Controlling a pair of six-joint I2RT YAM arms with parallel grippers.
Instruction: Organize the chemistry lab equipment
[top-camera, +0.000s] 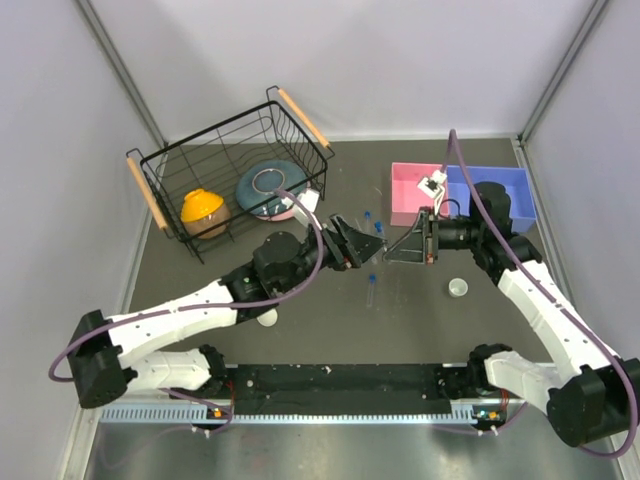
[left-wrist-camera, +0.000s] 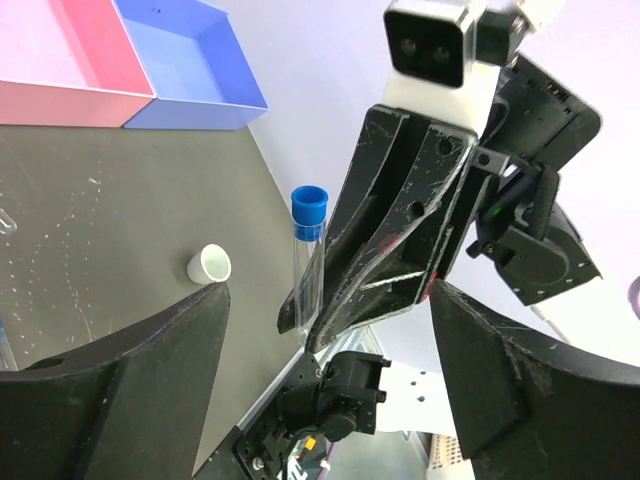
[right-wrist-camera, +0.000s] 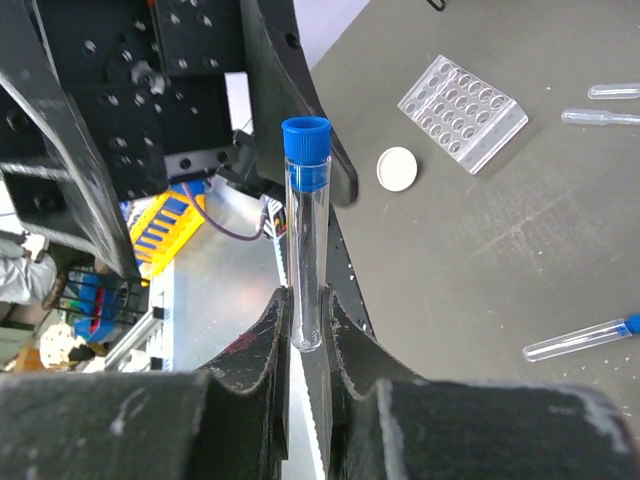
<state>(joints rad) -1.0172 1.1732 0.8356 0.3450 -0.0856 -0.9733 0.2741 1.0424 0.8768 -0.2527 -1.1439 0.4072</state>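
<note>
My right gripper (right-wrist-camera: 308, 320) is shut on the lower end of a clear tube with a blue cap (right-wrist-camera: 305, 240) and holds it above the table. The same tube (left-wrist-camera: 305, 250) shows in the left wrist view, sticking out of the right gripper's black fingers (left-wrist-camera: 400, 230). My left gripper (left-wrist-camera: 328, 330) is open and empty, its jaws spread wide and facing the right gripper (top-camera: 395, 250) close by at mid-table. A clear flat tube rack (right-wrist-camera: 462, 112), a white round cup (right-wrist-camera: 397, 168) and thin clear rods (right-wrist-camera: 600, 117) lie on the table. Another white cup (top-camera: 458, 288) stands near the right arm.
A black wire basket (top-camera: 225, 160) at the back left holds an orange bowl (top-camera: 204, 208) and a teal-pink bowl (top-camera: 268, 188). A pink bin (top-camera: 412, 190) and a blue bin (top-camera: 505, 190) stand at the back right. Loose blue-capped tubes (top-camera: 371, 285) lie mid-table.
</note>
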